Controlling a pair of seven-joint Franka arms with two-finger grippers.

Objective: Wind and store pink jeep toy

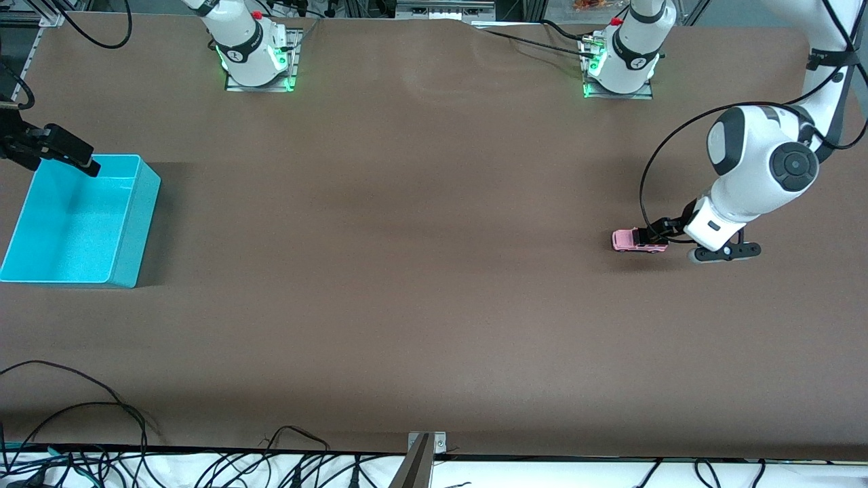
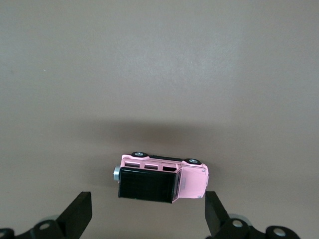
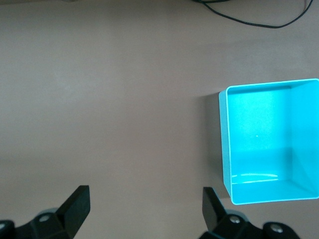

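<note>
The turquoise bin [image 1: 74,224] lies about halfway back, at my right arm's end of the brown desk [image 1: 407,271], and there is nothing in it. My right pincer [image 1: 64,152] hangs over the bin's rim farthest from the camera, its fingers [image 3: 75,206] spread wide, holding nothing. The pink jeep toy [image 1: 639,240] stands on its wheels well apart from the bin, toward my left arm's end. My left pincer [image 2: 148,214] is well above the jeep, fingers [image 2: 217,214] spread on either side, not pinching it.
</note>
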